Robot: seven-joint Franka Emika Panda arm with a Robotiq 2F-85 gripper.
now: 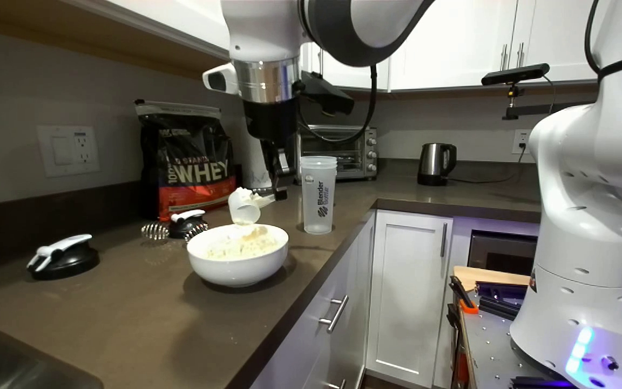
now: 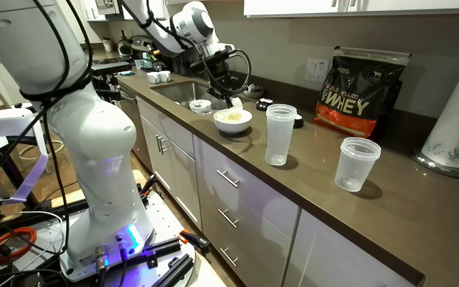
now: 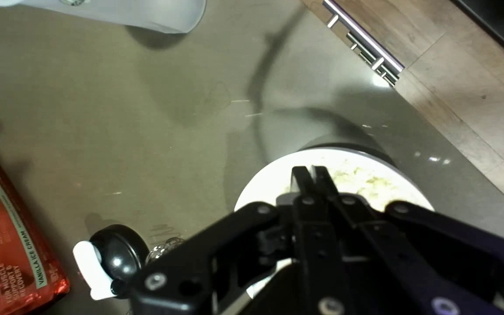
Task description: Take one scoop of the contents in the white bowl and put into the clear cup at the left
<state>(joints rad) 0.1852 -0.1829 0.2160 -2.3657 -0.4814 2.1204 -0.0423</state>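
Jaws pinch a plastic scoop [image 1: 246, 212] of powder [image 1: 243, 195] over the white bowl [image 1: 238, 272], so scooping looks done; next, carry it flat to the tall shaker cup [image 2: 280, 134].

Arm [image 2: 98, 127] bent, pincer [image 3: 310, 173] pointing down, clamped

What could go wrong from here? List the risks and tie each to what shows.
Spilling: the powder looks heaped in the scoop, so a tilt or jerk could shed some onto the counter.
Twisting: the gripper holds the scoop only by its handle, so the load might turn in the grip.
Wrong target: the cup nearer the bowl and the farther cup look much alike, so they could be confused.
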